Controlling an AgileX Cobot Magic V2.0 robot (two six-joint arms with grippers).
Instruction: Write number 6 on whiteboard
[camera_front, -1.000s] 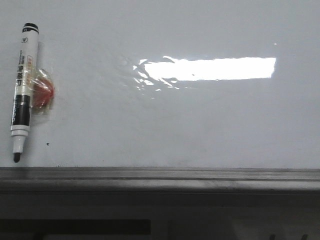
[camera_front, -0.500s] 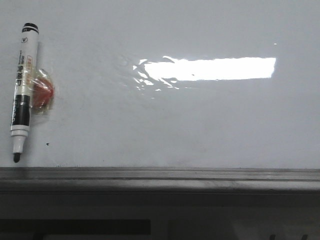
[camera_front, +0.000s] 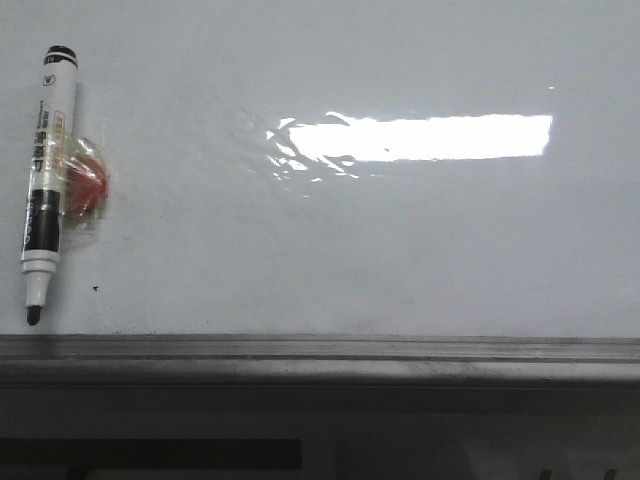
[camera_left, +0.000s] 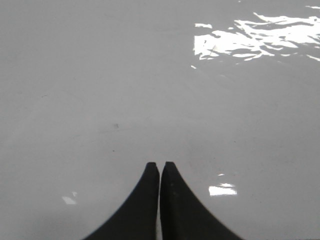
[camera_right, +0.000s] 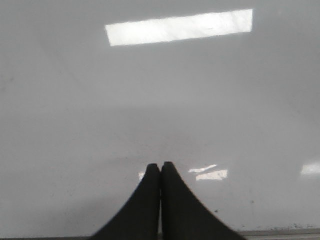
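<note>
The whiteboard (camera_front: 400, 250) fills the front view, glossy white-grey with a bright rectangular glare, and a grey metal ledge (camera_front: 320, 348) along its near edge. No number 6 shows on it. A white and black marker (camera_front: 45, 180) with its tip bare lies on the board at the far left, taped to a red round piece (camera_front: 85, 188). My left gripper (camera_left: 160, 164) is shut and empty over bare board (camera_left: 100, 100). My right gripper (camera_right: 161, 164) is shut and empty over bare board (camera_right: 225, 110). Neither gripper shows in the front view.
A tiny black speck (camera_front: 95, 290) sits on the board near the marker's tip. A dark strip below the ledge (camera_front: 320, 430) runs across the bottom of the front view. The ledge edge also shows in the right wrist view (camera_right: 280, 233).
</note>
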